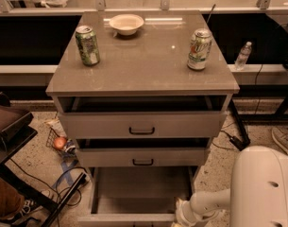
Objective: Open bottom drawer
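Observation:
The grey cabinet point(143, 70) has three drawers. The bottom drawer point(141, 193) is pulled far out, showing its plain grey tray; its front panel point(129, 219) lies at the picture's lower edge. My white arm point(207, 205) reaches in from the lower right. My gripper point(181, 217) is at the right end of that front panel, mostly cut off by the frame edge. The top drawer point(141, 125) and middle drawer point(142, 157) stand slightly open, each with a dark bar handle.
On the cabinet top stand a green can point(87, 45), a white bowl point(127, 23) and a second can point(199, 49). A water bottle point(243, 56) stands at the right. Cables and clutter point(63, 145) lie on the floor to the left, beside a dark stand point(11, 126).

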